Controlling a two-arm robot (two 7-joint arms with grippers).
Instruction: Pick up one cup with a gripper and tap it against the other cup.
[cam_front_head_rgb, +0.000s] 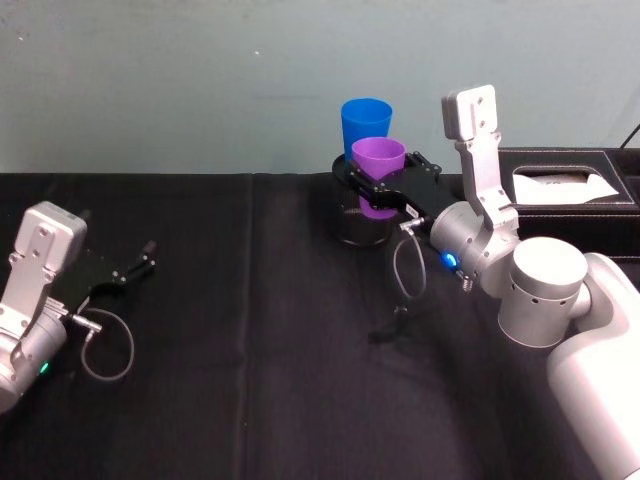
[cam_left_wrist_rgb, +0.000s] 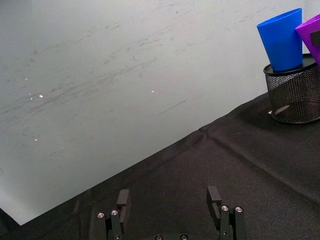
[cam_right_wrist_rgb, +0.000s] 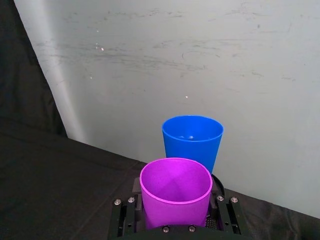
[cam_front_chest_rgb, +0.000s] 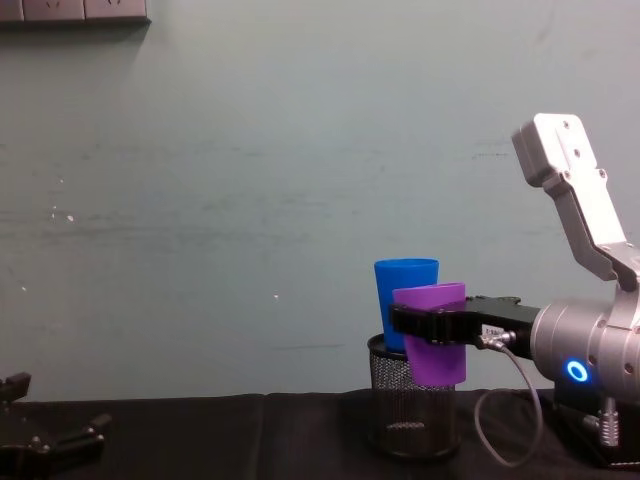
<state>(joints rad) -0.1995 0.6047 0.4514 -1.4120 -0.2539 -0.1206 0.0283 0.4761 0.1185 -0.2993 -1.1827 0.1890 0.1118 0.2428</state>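
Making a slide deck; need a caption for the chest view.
Right gripper holds the purple cup beside the blue cup standing on an upturned mesh holder.

The purple cup (cam_front_head_rgb: 378, 160) and the blue cup (cam_front_head_rgb: 365, 122) were plain; the holder (cam_front_chest_rgb: 411, 408) was black mesh, the desk (cam_front_head_rgb: 250, 330) black, the wall (cam_front_chest_rgb: 250, 200) pale green.

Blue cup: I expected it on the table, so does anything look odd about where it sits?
Yes. The blue cup stands on the base of an upturned black mesh holder, raised above the table rather than on it. The right gripper holds the purple cup in the air just in front of it.
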